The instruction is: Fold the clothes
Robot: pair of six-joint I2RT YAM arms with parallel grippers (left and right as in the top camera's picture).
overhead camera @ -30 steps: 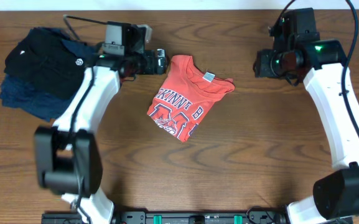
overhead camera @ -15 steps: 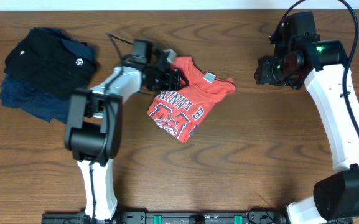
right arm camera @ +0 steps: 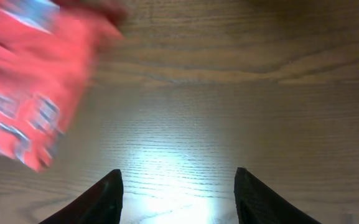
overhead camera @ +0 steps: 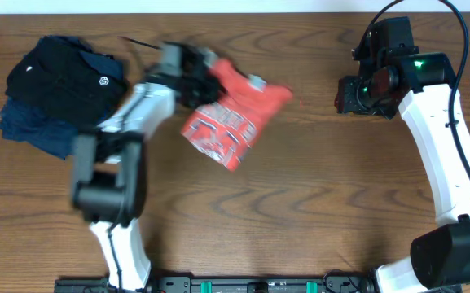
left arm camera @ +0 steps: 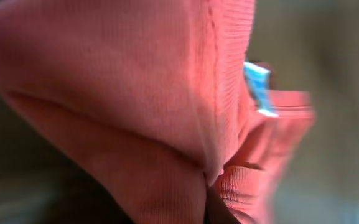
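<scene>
At the near edge of the bench (overhead camera: 300,212) only the two arm bases stand, and the wood in front of them is bare. Further in, left of centre, lies the coral-red T-shirt (overhead camera: 239,106), loosely bunched rather than squared. Its white-and-dark print (overhead camera: 218,134) faces up. In the overhead view, its long axis runs from the hem at about 7 o'clock to the collar end at about 1 o'clock.

The left gripper (overhead camera: 200,80) is at the shirt's far-left corner, so the body of the cloth lies at about 4 o'clock from it. Its wrist view is filled with ribbed coral fabric and a small blue neck tag (left arm camera: 257,84), with no fingers visible. It is clamped on the cloth, not only pressed against it. The heavy blur on this arm and the shirt suggests they are moving together.

The right gripper (right arm camera: 178,194) hangs with its fingers spread and nothing between them. The shirt lies at about 9 o'clock from it, well apart.

The left arm is plainly the nearer one. The next move likely takes the shirt to the dark garments at the far-left corner.

Farthest back, at the left corner, sits the pile of black and navy garments (overhead camera: 55,94), clear of the shirt.
</scene>
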